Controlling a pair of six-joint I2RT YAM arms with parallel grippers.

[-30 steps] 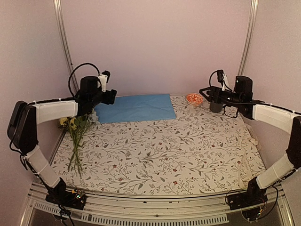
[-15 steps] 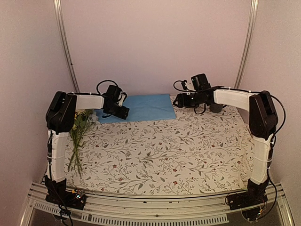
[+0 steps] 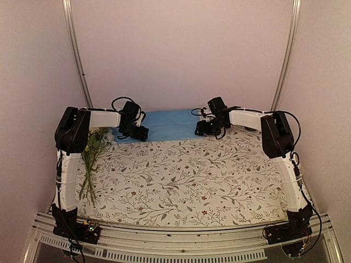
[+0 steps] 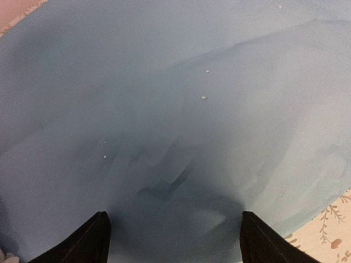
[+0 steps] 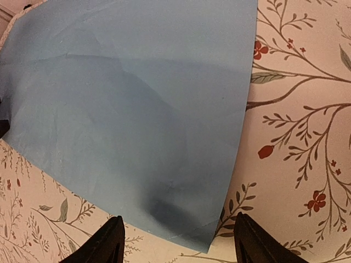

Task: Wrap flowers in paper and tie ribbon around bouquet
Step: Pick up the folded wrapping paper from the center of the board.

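The light blue paper (image 3: pixel 164 123) lies flat at the back of the table. My left gripper (image 3: pixel 140 133) hangs low over its near left part, jaws open; in the left wrist view the paper (image 4: pixel 175 98) fills the frame, with nothing between the fingers (image 4: pixel 90 244) of the left gripper (image 4: pixel 173 241). My right gripper (image 3: pixel 201 130) is open over the near right corner of the paper (image 5: pixel 126 109), which lies between the fingers (image 5: pixel 258 241) of the right gripper (image 5: pixel 178 241). The flowers (image 3: pixel 92 150) lie along the left edge, stems toward me. The ribbon is out of view.
A white leaf-printed tablecloth (image 3: pixel 186 181) covers the table; it also shows right of the paper as tablecloth (image 5: pixel 296 126). The back wall stands just behind the paper, and side walls with metal posts (image 3: pixel 77 49) close in left and right.
Both arms swung inward and came down to the paper. The right gripper travelled left from the back right corner to the paper's near right corner; the left one settled low over the near left part.
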